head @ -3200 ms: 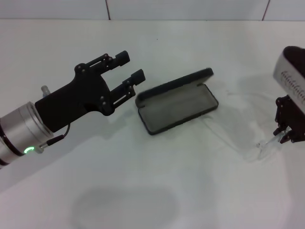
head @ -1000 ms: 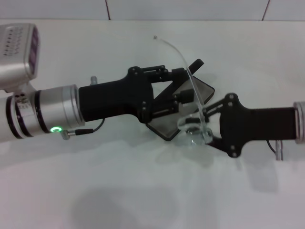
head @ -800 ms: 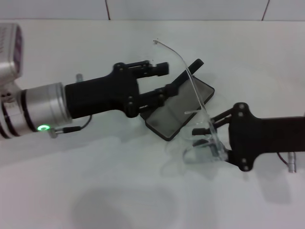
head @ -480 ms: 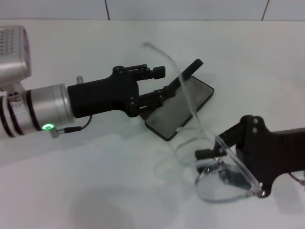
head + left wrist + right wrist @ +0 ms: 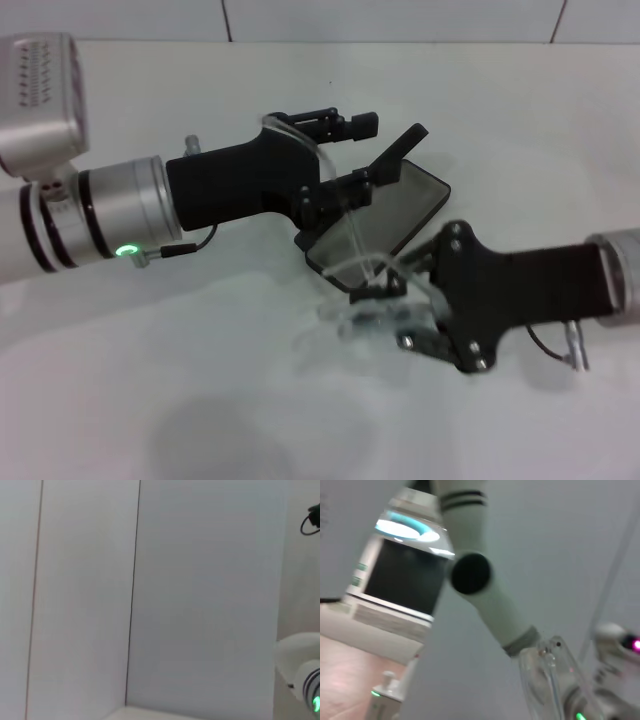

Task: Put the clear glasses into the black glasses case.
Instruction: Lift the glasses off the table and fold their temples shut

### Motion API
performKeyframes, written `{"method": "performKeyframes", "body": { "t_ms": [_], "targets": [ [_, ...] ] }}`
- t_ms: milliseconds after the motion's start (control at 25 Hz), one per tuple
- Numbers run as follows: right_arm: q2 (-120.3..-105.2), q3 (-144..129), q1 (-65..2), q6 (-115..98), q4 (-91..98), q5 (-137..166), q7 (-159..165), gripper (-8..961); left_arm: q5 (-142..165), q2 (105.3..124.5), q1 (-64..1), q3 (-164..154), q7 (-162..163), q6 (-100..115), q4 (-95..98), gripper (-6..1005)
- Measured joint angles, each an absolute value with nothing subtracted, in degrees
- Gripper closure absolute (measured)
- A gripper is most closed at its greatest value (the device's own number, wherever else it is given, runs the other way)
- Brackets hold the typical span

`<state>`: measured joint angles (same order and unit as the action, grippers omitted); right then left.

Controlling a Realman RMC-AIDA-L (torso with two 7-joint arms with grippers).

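The black glasses case [image 5: 385, 222] lies open mid-table, grey lining up, its lid [image 5: 404, 146] raised at the far side. My left gripper [image 5: 362, 150] reaches in from the left and stands open, its lower finger beside the raised lid. My right gripper [image 5: 396, 318] comes in from the right, shut on the clear glasses [image 5: 358, 318], which hang at the case's near edge. One thin clear arm [image 5: 300, 135] arcs up over the left gripper. In the right wrist view the clear glasses [image 5: 543, 672] show close up.
The white table [image 5: 200, 400] spreads around the case, with a tiled wall [image 5: 400, 20] behind. The left wrist view shows a white wall and part of a white robot arm at the right edge.
My right gripper has carried the clear glasses from the near right up and left to the case's near edge. The left gripper shifted slightly right by the lid.
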<state>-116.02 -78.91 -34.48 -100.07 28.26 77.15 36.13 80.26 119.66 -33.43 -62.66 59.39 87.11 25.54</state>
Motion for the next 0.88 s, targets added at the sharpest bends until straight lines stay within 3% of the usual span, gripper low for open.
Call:
{"method": "performKeyframes", "body": {
  "t_ms": [880],
  "targets": [
    [-116.10, -79.43, -35.11, -90.11, 28.05, 75.46, 50.37, 825, 78.70, 119.79, -32.25, -62.84, 55.11, 90.70, 24.41, 455]
  ]
}}
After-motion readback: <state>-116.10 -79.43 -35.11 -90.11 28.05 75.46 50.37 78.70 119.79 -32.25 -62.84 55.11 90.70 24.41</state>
